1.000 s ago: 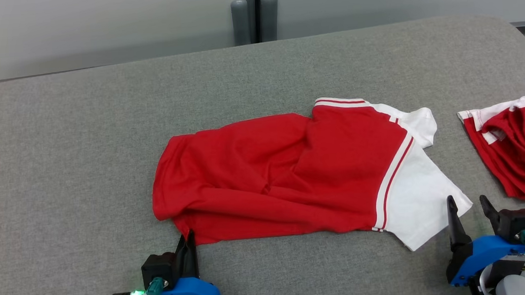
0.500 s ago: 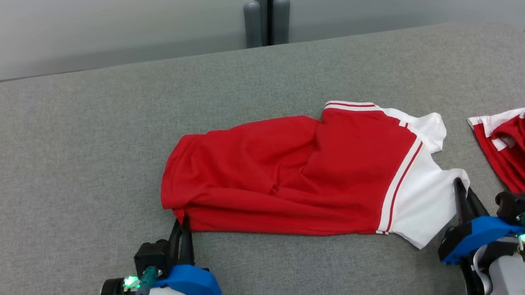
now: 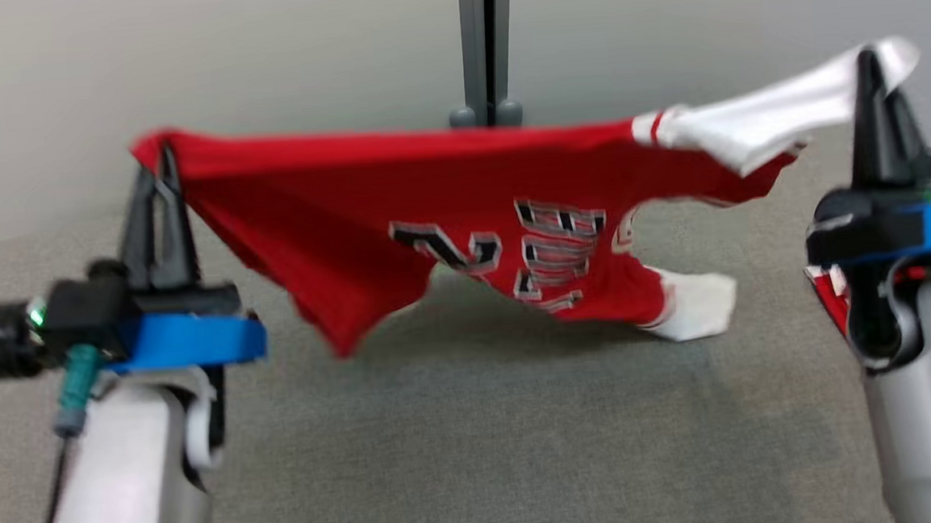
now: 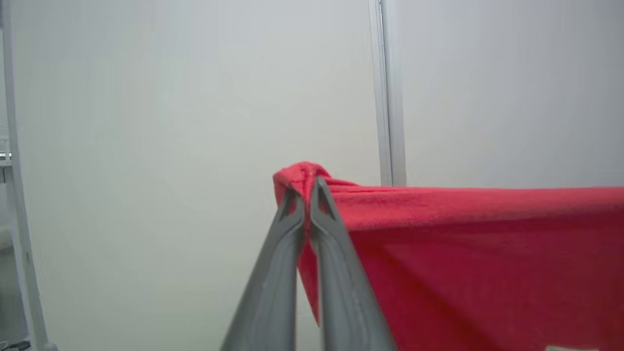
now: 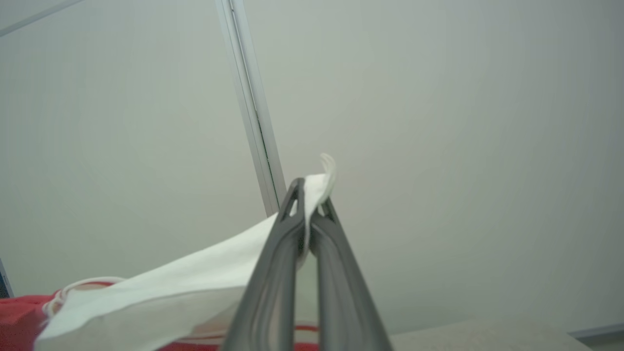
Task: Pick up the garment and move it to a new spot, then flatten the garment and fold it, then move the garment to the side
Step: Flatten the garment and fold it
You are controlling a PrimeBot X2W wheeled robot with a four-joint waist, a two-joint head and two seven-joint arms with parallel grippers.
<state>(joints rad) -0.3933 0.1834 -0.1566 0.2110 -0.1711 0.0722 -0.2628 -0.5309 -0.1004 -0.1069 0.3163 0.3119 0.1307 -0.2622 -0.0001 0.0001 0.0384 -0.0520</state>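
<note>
Pincers clenched — left pincer (image 3: 160, 155) on a red corner, right pincer (image 3: 871, 59) on the white sleeve — the garment (image 3: 446, 206) hangs above the surface (image 3: 476, 439), so I'd carry it level and taut.

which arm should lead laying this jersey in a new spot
Left, probably: both hold the jersey, but the left gripper stands over grey surface, while another red garment lies by the right gripper.

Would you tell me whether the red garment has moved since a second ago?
Yes, upward: the garment lay flat on the grey surface and now hangs over it, stretched between the left gripper and the right gripper.
</note>
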